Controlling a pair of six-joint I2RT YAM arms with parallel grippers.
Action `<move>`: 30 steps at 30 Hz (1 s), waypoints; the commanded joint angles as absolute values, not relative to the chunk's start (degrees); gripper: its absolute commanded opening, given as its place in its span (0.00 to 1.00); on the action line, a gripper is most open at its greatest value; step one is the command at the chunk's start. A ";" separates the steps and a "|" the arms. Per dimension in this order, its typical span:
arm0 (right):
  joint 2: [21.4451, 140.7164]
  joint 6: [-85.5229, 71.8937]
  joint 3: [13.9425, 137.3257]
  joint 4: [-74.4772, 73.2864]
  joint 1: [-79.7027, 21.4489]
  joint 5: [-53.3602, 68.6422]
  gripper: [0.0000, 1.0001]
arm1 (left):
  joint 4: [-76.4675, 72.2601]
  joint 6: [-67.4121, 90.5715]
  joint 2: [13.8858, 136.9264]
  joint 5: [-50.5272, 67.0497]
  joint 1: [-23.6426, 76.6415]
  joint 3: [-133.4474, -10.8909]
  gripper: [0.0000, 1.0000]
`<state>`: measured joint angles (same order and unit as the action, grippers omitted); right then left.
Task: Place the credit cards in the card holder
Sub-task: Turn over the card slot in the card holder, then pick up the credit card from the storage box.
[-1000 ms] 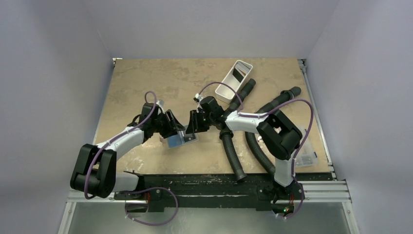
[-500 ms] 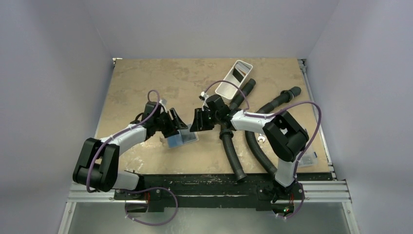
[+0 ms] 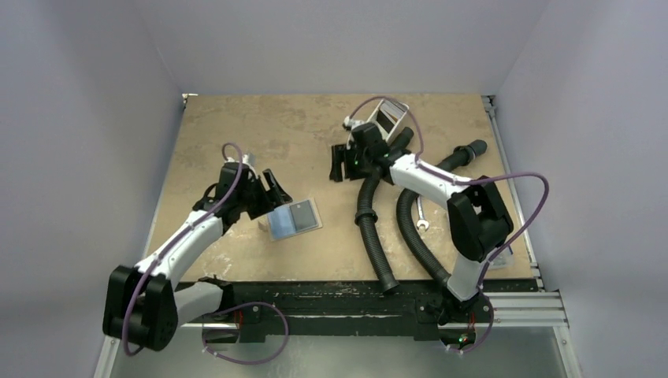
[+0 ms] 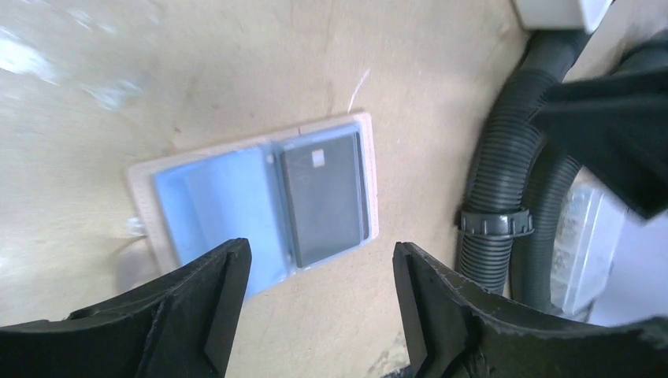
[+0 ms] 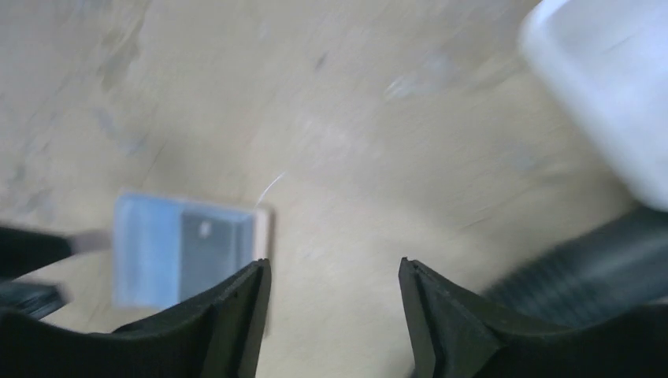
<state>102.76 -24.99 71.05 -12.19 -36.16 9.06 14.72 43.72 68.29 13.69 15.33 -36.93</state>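
The tan card holder (image 4: 142,209) lies open and flat on the table. A light blue card (image 4: 213,201) sits in its left leaf and a black card (image 4: 323,197) in its right leaf. From above, the blue card (image 3: 279,224) and the black card (image 3: 302,216) show left of centre. My left gripper (image 3: 273,191) hovers just left of the holder, open and empty, and the left wrist view shows this gripper (image 4: 318,250) above the holder's near edge. My right gripper (image 3: 339,163), also open and empty, hangs further back, and in the blurred right wrist view it (image 5: 333,266) is well clear of the holder (image 5: 189,248).
A white tray (image 3: 394,110) stands at the back with something dark and flat inside, partly behind the right arm. Black corrugated hoses (image 3: 370,228) sprawl across the right half. A clear plastic box (image 4: 583,244) sits at the right edge.
Both grippers have opened and drawn away from the holder. The right arm swung back toward the white tray, the left rose a little. The holder stays open on the table.
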 commanded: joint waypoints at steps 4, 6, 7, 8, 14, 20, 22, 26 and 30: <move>105.10 -2.40 92.52 -25.32 -28.57 -16.83 0.76 | 24.73 33.14 62.53 5.12 13.80 -47.61 0.72; 108.80 1.39 98.62 -27.01 -26.44 -20.19 0.75 | 24.54 30.91 64.56 7.98 13.88 -50.18 0.72; 110.77 3.01 101.69 -27.25 -25.41 -20.97 0.75 | 23.71 30.11 65.20 9.43 13.89 -50.90 0.72; 112.64 4.32 104.45 -27.29 -24.72 -22.23 0.75 | 22.56 29.50 65.67 10.65 13.93 -51.34 0.72; 126.34 14.37 123.86 -31.91 -22.31 -27.00 0.86 | 19.34 26.01 67.77 12.34 16.79 -52.62 0.72; 131.83 21.78 129.83 -32.03 -21.87 -26.31 0.87 | 20.00 21.36 70.26 8.53 19.47 -55.23 0.73; 133.50 21.95 131.43 -33.10 -21.90 -25.85 0.86 | 20.65 20.13 71.12 6.37 20.50 -56.16 0.73; 134.85 21.53 129.99 -32.83 -21.84 -27.00 0.68 | 20.30 19.45 71.63 3.76 21.09 -55.84 0.73; 135.86 22.56 128.16 -31.03 -21.84 -28.62 0.64 | 19.84 19.00 71.47 2.19 21.09 -54.04 0.73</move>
<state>136.16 20.58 127.87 -33.12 -21.74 -25.87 21.91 21.32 71.48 5.32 21.02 -54.02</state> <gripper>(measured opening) 0.654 0.725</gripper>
